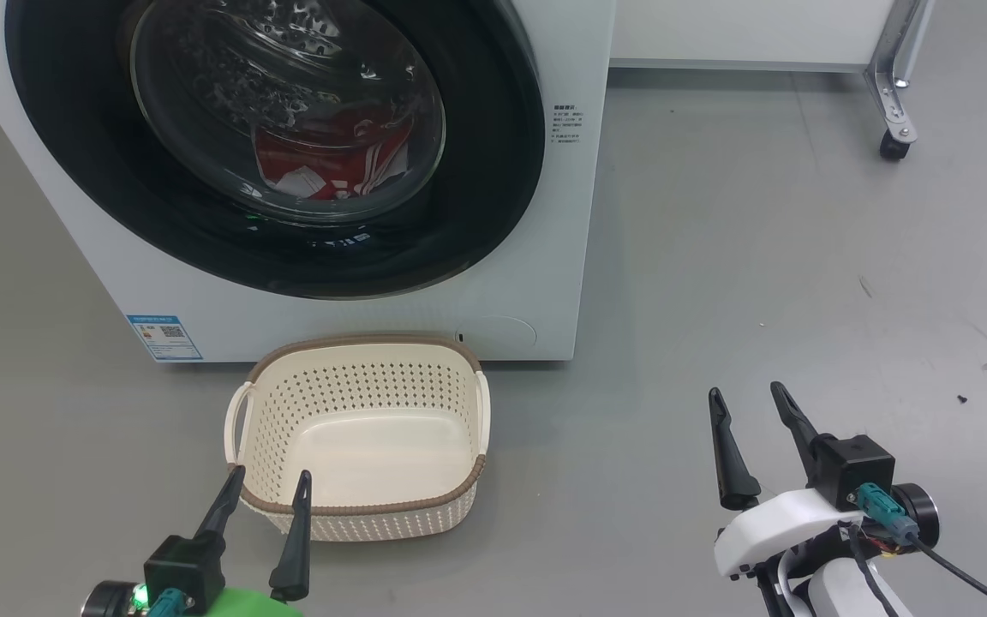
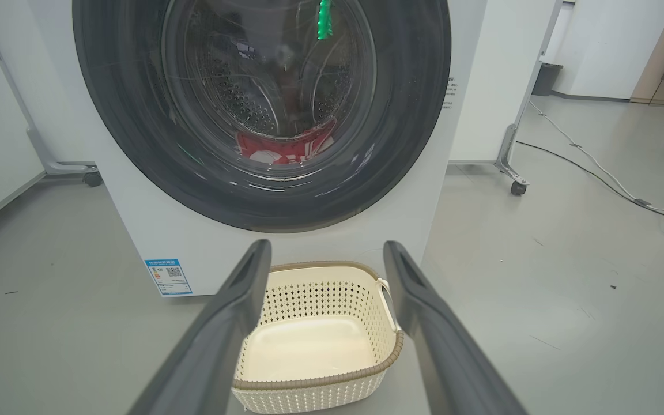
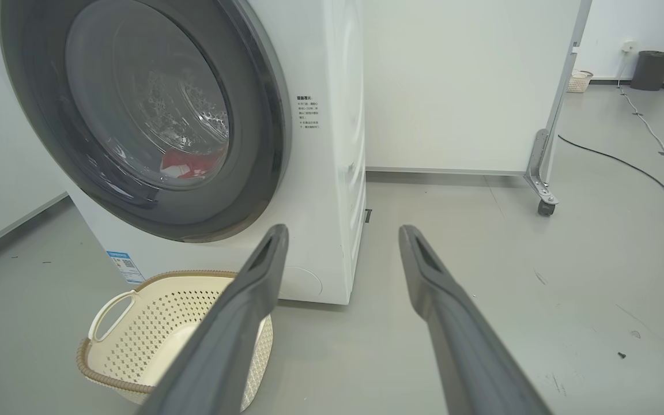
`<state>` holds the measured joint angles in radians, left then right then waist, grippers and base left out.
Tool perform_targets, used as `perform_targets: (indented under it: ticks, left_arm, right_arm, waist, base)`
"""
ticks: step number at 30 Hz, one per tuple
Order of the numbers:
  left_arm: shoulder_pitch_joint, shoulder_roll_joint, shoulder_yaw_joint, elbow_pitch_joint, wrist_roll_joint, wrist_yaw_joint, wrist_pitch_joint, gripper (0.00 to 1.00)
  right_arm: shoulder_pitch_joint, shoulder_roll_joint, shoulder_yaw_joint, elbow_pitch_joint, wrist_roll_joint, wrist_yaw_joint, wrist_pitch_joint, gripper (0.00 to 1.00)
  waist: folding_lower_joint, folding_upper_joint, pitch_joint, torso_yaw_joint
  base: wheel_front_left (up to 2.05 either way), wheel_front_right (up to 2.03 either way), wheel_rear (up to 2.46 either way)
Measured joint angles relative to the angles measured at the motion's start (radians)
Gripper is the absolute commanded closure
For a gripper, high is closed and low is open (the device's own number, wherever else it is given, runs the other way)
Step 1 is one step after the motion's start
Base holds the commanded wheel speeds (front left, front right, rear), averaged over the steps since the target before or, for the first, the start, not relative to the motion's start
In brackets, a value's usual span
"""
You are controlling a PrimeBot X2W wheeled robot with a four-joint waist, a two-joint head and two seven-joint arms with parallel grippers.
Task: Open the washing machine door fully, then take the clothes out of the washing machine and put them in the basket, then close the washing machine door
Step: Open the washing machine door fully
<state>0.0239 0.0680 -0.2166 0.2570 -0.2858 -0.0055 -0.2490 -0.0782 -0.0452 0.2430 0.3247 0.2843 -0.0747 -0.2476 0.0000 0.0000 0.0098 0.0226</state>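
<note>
**At the shut door: swing it wide first**

Far ahead, the washing machine door (image 1: 476, 197) sits shut on the washing machine (image 1: 558, 257). The red clothes (image 1: 331, 163) lie low inside, behind the glass. Near the machine's foot stands the basket (image 1: 356, 343), empty. The left gripper (image 1: 271, 473) hangs by the basket's near rim. The right gripper (image 1: 745, 390) hangs over bare floor, well to the right. Both have fingers spread wide and hold nothing. I think it is best to hook one finger behind the door's edge and pull slowly, all the way round. I cannot tell which edge opens.

grey floor (image 1: 759, 257), wheeled white panel (image 3: 453, 86), dark bin (image 3: 657, 69)
</note>
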Motion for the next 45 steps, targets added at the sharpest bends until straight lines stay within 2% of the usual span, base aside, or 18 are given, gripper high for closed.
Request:
perform_targets:
  ticks: [14,15,16,17,23,31,38,45]
  left_arm:
    - [-0.004,-0.01,0.006,0.003,0.006,-0.001,0.0,0.0]
    - [-0.004,-0.011,0.006,0.003,0.006,-0.002,0.0,0.0]
    - [-0.004,-0.011,0.006,0.003,0.006,-0.002,0.0,0.0]
    - [-0.004,-0.011,0.006,0.003,0.006,-0.002,0.0,0.0]
    - [-0.007,-0.013,0.002,0.0,0.014,-0.01,0.0,0.0]
    - [-0.036,-0.014,-0.009,-0.008,0.019,-0.023,0.0,0.0]
    - [-0.049,-0.014,-0.019,-0.013,0.024,-0.035,0.0,0.0]
    - [-0.089,-0.017,-0.04,-0.03,0.026,-0.044,0.0,0.0]
  right_arm:
    - [0.0,0.0,0.001,-0.002,0.008,-0.008,0.0,0.0]
    - [0.0,0.0,0.0,-0.01,0.014,-0.008,0.0,0.16]
    - [-0.001,0.0,-0.003,-0.022,0.016,-0.008,0.0,0.91]
    - [-0.005,0.0,-0.006,-0.034,0.016,-0.008,-0.001,1.0]
    - [-0.018,0.0,-0.019,-0.056,0.036,-0.009,-0.002,1.0]
    - [-0.034,0.0,-0.061,-0.072,0.207,-0.007,-0.002,1.0]
    - [-0.118,0.0,-0.108,-0.073,0.308,0.003,-0.001,1.0]
    - [-0.241,-0.002,-0.183,-0.072,0.34,0.006,0.028,1.0]
  waist:
    - [0.0,0.0,0.01,0.006]
    - [0.0,0.0,0.012,0.007]
    - [0.0,0.0,0.013,0.008]
    - [0.0,0.0,0.015,0.009]
    - [0.0,0.0,0.031,0.016]
    - [0.0,0.0,0.076,0.031]
    - [0.0,0.0,0.123,0.046]
    - [0.0,0.0,0.19,0.072]
  base:
    - [0.0,0.0,0.0]
    - [0.0,0.0,0.0]
    - [0.0,0.0,0.0]
    - [0.0,0.0,0.0]
    - [0.0,0.0,0.0]
    - [0.0,0.0,0.0]
    - [0.0,0.0,0.0]
    - [0.0,0.0,0.0]
